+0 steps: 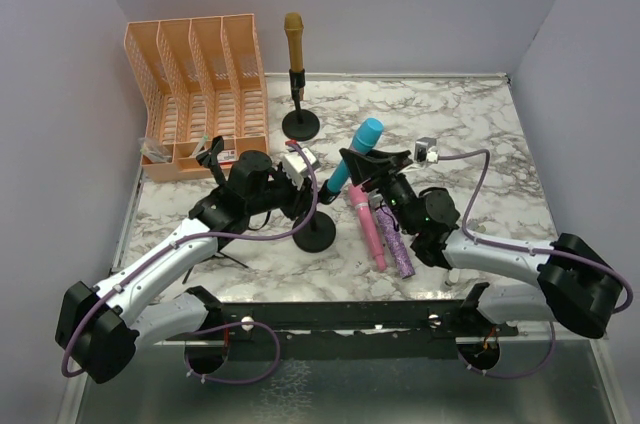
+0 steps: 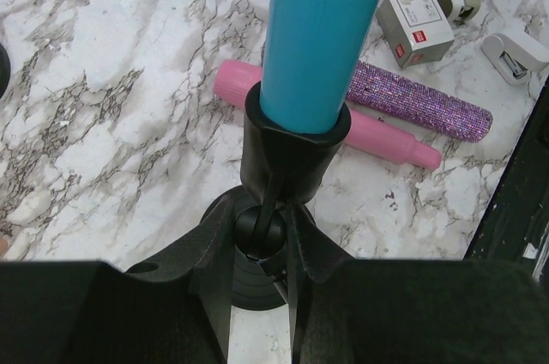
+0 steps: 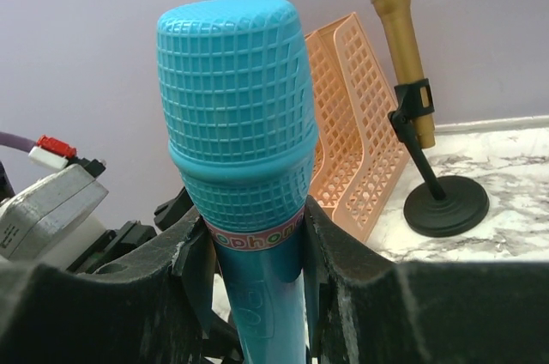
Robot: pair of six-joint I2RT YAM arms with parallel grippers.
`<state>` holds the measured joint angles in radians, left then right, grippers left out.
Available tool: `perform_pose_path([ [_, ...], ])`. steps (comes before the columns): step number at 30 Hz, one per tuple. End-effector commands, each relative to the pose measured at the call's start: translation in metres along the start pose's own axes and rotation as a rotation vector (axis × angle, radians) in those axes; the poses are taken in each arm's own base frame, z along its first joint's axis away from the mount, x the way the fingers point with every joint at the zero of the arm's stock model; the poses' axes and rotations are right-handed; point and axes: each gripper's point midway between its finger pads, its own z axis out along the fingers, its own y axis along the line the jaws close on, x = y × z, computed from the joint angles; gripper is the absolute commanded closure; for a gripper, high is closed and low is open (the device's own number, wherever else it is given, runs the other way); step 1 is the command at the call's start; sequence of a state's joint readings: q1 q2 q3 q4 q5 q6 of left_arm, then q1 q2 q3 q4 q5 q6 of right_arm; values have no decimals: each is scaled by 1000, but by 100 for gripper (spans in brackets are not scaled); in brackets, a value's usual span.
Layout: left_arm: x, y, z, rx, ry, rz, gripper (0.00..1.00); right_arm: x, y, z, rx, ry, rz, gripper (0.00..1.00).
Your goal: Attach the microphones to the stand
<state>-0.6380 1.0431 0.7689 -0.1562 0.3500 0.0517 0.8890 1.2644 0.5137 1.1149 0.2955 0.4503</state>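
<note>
My right gripper is shut on the cyan microphone just below its mesh head. The microphone leans, and its lower end sits in the black clip of the near stand. My left gripper is shut on that stand's pivot joint right under the clip; it also shows in the top view. The gold microphone stands clipped in the far stand. The pink microphone and the glittery purple microphone lie side by side on the marble table, right of the near stand.
An orange file organizer stands at the back left. Small white-and-red boxes and a white stapler lie beyond the loose microphones. Grey walls close in the table on three sides.
</note>
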Motion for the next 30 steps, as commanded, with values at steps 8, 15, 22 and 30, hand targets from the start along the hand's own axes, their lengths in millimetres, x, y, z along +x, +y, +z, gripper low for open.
perform_pose_path([
  [8,-36,12,2,-62,-143,0,100,153,-22,-64,-120,527,-143,99],
  [15,-40,12,3,-64,-171,-10,100,172,-34,-72,-116,579,-199,99],
  [22,-39,10,3,-57,-177,-28,100,177,-50,-78,-100,604,-310,99],
  [30,-37,10,2,-63,-173,-36,100,190,-63,-82,-97,624,-370,99],
])
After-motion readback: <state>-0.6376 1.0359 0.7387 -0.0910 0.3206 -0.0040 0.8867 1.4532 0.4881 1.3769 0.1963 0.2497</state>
